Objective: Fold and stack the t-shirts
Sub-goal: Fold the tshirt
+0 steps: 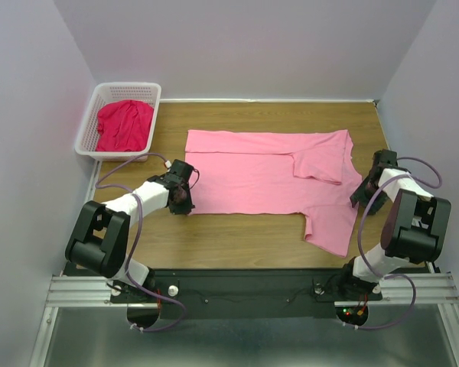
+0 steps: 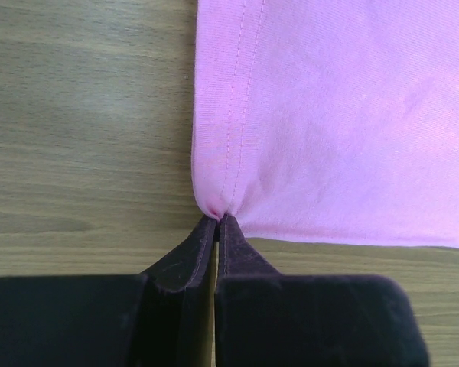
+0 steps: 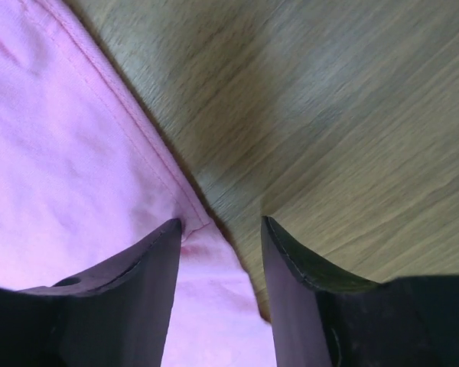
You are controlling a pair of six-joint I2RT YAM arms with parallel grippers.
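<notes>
The light pink t-shirt [image 1: 260, 172] lies spread flat on the wooden table, its far sleeve folded inward. My left gripper [image 1: 185, 200] is shut on the shirt's near-left hem corner [image 2: 214, 202]; the cloth bunches at the fingertips [image 2: 218, 222]. My right gripper [image 1: 359, 195] stands open at the shirt's right edge [image 3: 61, 153]. One finger [image 3: 149, 267] rests on the pink cloth and the other [image 3: 291, 267] is over bare wood, with the stitched edge between them [image 3: 222, 225]. The crimson red t-shirt [image 1: 125, 126] lies crumpled in the basket.
A white lattice basket [image 1: 130, 86] sits at the far left corner of the table. Grey walls close in on the left, right and back. Bare wood [image 1: 245, 229] shows in front of the shirt.
</notes>
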